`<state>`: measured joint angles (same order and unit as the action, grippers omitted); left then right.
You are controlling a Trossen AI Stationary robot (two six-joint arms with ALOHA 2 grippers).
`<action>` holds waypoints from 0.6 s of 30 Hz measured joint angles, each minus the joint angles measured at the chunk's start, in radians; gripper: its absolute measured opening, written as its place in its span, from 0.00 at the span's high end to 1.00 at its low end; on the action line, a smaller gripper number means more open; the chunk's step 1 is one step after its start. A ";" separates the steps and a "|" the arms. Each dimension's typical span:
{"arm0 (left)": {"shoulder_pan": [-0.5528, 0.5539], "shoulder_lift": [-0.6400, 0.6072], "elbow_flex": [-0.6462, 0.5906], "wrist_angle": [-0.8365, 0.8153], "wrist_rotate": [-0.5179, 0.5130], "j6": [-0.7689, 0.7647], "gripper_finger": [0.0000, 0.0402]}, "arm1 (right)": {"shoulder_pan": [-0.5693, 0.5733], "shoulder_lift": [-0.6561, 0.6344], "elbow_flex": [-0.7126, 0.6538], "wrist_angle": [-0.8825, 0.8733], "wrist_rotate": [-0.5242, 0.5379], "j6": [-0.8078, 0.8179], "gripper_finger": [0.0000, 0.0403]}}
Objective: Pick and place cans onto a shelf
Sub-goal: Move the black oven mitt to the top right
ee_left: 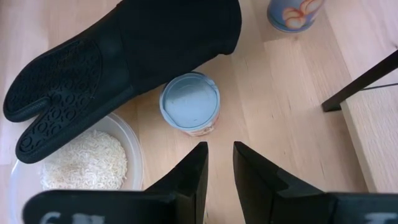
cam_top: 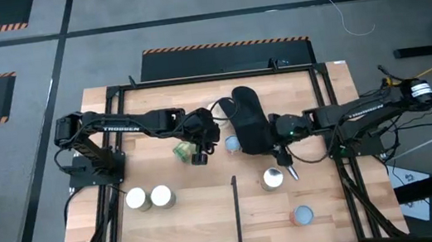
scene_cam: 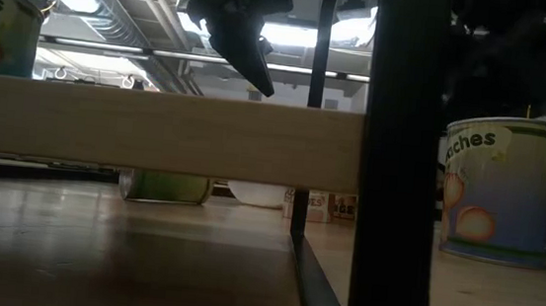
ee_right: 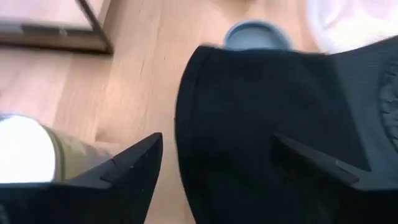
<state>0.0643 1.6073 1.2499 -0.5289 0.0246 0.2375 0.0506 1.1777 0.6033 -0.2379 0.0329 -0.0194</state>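
Left gripper [ee_left: 219, 163], fingers nearly together and empty, is aimed at the blue can [ee_left: 190, 103] at the mitt's [ee_left: 124, 56] 9 o'clock for pickup; right gripper [ee_right: 217, 155], spread, is hovered at the mitt's 5 o'clock.

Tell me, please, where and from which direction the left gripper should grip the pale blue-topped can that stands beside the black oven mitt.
Best grip the pale blue-topped can across its round side wall, coming straight down from above. It stands upright, and the oven mitt touches or overlaps one side, so the fingers should probably close on the two free sides. The left gripper, empty, has a narrow gap and would need to open wider first.
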 joint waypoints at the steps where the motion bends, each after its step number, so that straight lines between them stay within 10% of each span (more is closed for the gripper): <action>1: 0.000 0.000 0.000 0.000 0.000 0.000 0.83 | 0.002 0.016 0.000 0.005 0.000 -0.021 0.26; 18: -0.002 0.001 0.000 0.000 0.000 -0.002 0.83 | 0.006 0.141 0.000 0.056 0.132 -0.095 0.42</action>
<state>0.0620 1.6081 1.2503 -0.5293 0.0246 0.2356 0.0566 1.3190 0.6033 -0.1822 0.1646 -0.1146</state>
